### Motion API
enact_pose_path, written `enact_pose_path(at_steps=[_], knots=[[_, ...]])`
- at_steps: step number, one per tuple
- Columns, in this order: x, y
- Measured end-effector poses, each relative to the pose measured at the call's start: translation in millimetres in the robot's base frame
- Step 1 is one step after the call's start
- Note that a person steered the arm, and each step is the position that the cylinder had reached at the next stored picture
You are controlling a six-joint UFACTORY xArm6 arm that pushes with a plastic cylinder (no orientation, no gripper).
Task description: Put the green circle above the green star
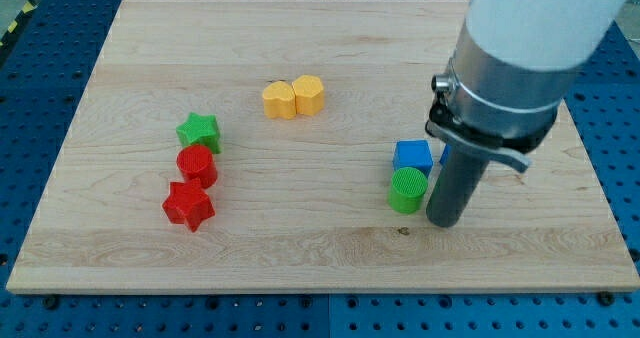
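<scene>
We work over a pale wooden board (320, 58) with visible grain, resting on a blue perforated table (30, 68). The ribbed green circle (407, 190) sits low on the view's right, touching the blue cube (413, 156) above it. Our tip (443, 221) stands just right of the circle, grasping nothing. The green star (199, 131) lies well apart on the view's left, above the red circle (197, 165) and red star (188, 205). Two yellow blocks (294, 98) touch near the top.

circle (407, 190) green | star (198, 131) green | cube (413, 156) blue | board (340, 248) pale wood grain
</scene>
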State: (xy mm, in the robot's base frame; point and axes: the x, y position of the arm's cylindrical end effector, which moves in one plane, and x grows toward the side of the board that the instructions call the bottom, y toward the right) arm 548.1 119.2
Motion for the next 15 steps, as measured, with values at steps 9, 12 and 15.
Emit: enact_pose_path(at_steps=[9, 12, 15], knots=[[-163, -169], [-134, -163], [-134, -200]])
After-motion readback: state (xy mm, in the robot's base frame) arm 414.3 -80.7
